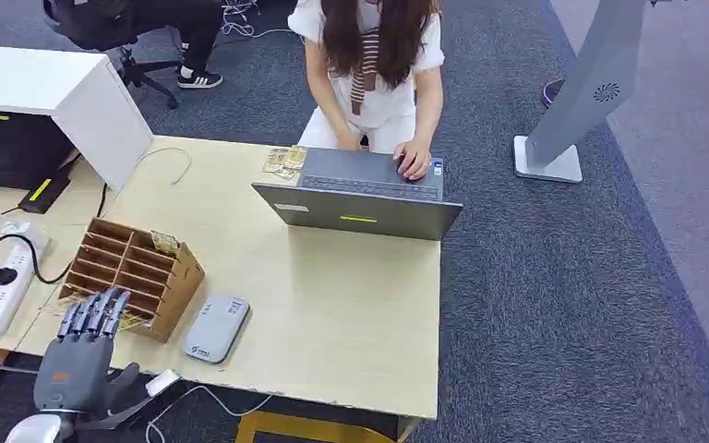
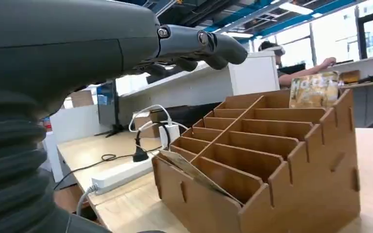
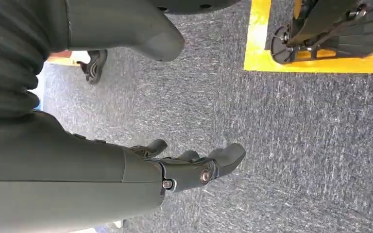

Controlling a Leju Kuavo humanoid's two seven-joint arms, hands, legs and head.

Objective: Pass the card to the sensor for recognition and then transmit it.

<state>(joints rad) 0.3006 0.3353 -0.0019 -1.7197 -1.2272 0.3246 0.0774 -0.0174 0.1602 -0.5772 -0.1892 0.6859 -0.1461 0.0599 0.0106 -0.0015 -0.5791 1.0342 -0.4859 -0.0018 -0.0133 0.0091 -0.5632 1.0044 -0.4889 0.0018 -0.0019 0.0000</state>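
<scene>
My left hand hovers at the table's near left corner, fingers stretched out over the front edge of a wooden slotted organizer and holding nothing. A yellowish card lies slanted in the organizer's nearest slot, beneath the fingers. Another card stands in a far slot. The grey card sensor lies flat just right of the organizer. In the left wrist view my hand sits above the organizer, with the slanted card below it. My right hand hangs over carpet, fingers loose, nothing in it.
A person sits at the far side of the table at a grey laptop. A white power strip with cables lies left of the organizer. A white cabinet stands at the back left. A stack of cards lies beside the laptop.
</scene>
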